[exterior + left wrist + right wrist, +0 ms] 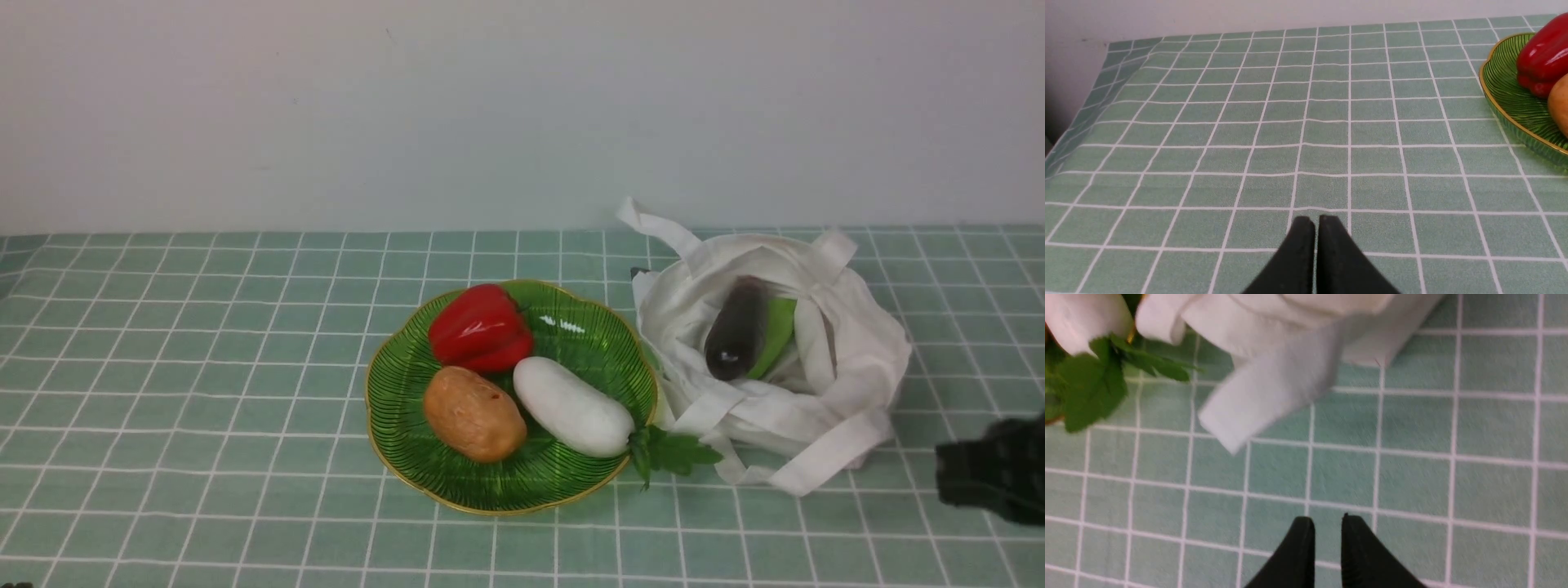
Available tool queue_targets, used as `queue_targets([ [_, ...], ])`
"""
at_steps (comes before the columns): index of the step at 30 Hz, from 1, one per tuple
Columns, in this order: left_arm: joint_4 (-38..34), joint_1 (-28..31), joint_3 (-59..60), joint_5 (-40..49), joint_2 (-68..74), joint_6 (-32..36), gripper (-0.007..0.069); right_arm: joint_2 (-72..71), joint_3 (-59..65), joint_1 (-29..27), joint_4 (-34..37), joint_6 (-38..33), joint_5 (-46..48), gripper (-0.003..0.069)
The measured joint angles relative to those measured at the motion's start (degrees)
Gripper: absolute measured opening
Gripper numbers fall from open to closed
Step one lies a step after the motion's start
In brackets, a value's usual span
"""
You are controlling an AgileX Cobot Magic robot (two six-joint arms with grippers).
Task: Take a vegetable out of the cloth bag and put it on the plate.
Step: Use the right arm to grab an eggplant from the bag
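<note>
Here's the left gripper [1315, 222], low over the checked tablecloth [1306, 122], jaws pressed nearly together with only a sliver between the tips and nothing in them. Ahead of those jaws and off to their right, well apart, is the green plate [1498, 94], carrying a red pepper [1541, 57] and a potato [1560, 102].

Over to the right gripper [1327, 524]: jaws narrow, a slim gap with bare cloth showing through, holding nothing. Just beyond its tips lies a white strap [1274, 396] of the cloth bag [849, 359], which sits forward of these jaws and to their left. In the bag's open mouth a dark eggplant [735, 328] rests against a green vegetable [775, 335] (can't make out which kind). Further left of the jaws, on the plate, a white radish [573, 406] lies beside the potato, its leaves [673, 452] spilling over the rim near the bag.
</note>
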Motion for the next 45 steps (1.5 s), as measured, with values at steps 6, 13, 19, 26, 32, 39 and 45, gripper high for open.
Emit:
queue_targets([
  [6, 0.00, 0.00, 0.00, 0.00, 0.00, 0.00, -0.0008, 16.27, -13.17, 6.08, 1.24, 1.32, -3.84, 0.0283],
  [13, 0.00, 0.00, 0.00, 0.00, 0.00, 0.00, -0.0008, 33.16, -28.06, 7.67, 1.49, 5.65, -4.06, 0.0493],
  [19, 0.00, 0.00, 0.00, 0.00, 0.00, 0.00, -0.0008, 43.73, -35.35, 7.67, 1.49, 8.00, -4.01, 0.0583],
  [26, 0.00, 0.00, 0.00, 0.00, 0.00, 0.00, -0.0008, 47.97, -37.39, 7.67, 0.54, 8.51, -2.89, 0.0486],
  [32, 0.00, 0.00, 0.00, 0.00, 0.00, 0.00, -0.0008, 45.68, -37.62, 7.67, -2.90, 8.57, 2.43, 0.0391],
  [39, 0.00, 0.00, 0.00, 0.00, 0.00, 0.00, -0.0008, 37.46, -37.67, 7.67, -5.93, 8.57, 14.49, 0.0391],
  [45, 0.00, 0.00, 0.00, 0.00, 0.00, 0.00, -0.0008, 29.73, -37.67, 8.73, -2.33, 7.76, 19.17, 0.0391],
])
